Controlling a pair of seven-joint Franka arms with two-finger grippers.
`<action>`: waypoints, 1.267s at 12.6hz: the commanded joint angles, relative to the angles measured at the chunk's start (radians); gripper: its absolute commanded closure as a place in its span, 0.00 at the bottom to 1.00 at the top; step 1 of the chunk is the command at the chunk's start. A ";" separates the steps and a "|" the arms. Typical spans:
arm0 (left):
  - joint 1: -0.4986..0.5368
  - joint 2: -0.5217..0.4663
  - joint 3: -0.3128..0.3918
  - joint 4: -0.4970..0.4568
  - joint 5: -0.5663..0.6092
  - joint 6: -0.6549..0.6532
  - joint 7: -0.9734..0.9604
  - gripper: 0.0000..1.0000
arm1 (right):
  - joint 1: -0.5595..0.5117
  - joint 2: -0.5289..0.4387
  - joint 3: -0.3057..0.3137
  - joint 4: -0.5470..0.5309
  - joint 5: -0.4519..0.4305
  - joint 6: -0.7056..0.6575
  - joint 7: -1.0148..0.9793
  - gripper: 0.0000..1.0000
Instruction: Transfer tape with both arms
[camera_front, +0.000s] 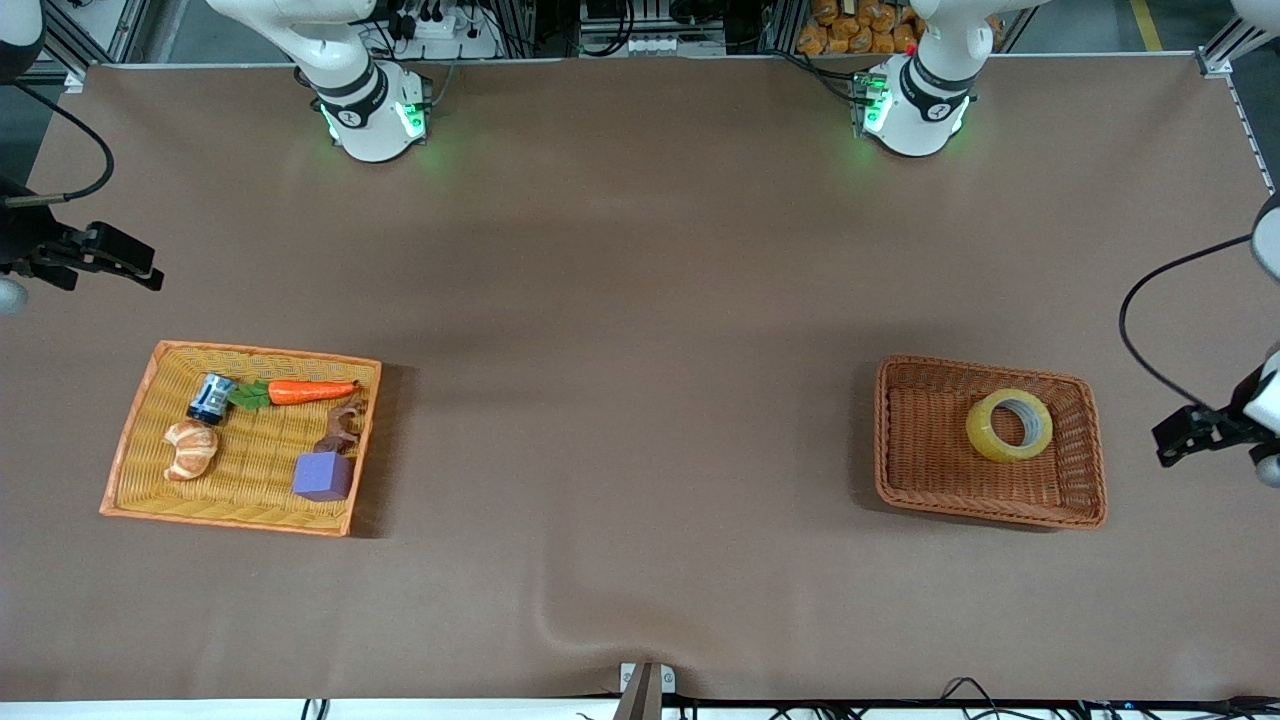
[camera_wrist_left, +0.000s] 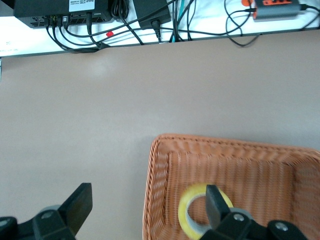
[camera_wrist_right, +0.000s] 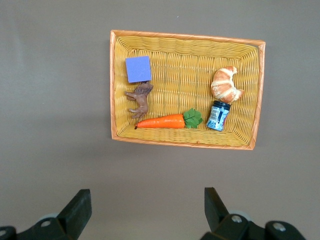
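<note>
The tape (camera_front: 1009, 425), a translucent yellowish roll with a grey core, lies flat in the brown wicker basket (camera_front: 893, 440) toward the left arm's end of the table. It also shows in the left wrist view (camera_wrist_left: 186, 212), partly hidden by one finger (camera_wrist_left: 214, 202). My left gripper (camera_front: 1168, 446) is open and empty, up in the air over the table beside that basket; in its wrist view (camera_wrist_left: 146, 202) it straddles the basket's rim (camera_wrist_left: 151, 190). My right gripper (camera_front: 150, 272) is open and empty, over bare table beside the yellow basket (camera_front: 130, 440); it also shows in the right wrist view (camera_wrist_right: 147, 202).
The yellow basket (camera_wrist_right: 185, 37) holds a carrot (camera_front: 310, 391), a croissant-shaped toy (camera_front: 190, 449), a purple block (camera_front: 323, 476), a brown toy animal (camera_front: 340, 430) and a small blue can (camera_front: 210, 398). The brown cloth has a wrinkle (camera_front: 560, 630) near the front edge.
</note>
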 joint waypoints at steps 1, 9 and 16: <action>0.010 -0.091 -0.010 0.024 -0.049 -0.191 0.001 0.00 | 0.006 -0.001 -0.004 0.009 0.006 -0.003 0.012 0.00; -0.054 -0.275 -0.002 0.012 -0.148 -0.462 -0.150 0.00 | 0.006 -0.001 -0.004 0.010 0.008 -0.003 0.011 0.00; -0.069 -0.313 0.007 -0.022 -0.146 -0.508 -0.194 0.00 | 0.009 0.004 -0.003 0.010 0.008 0.011 0.006 0.00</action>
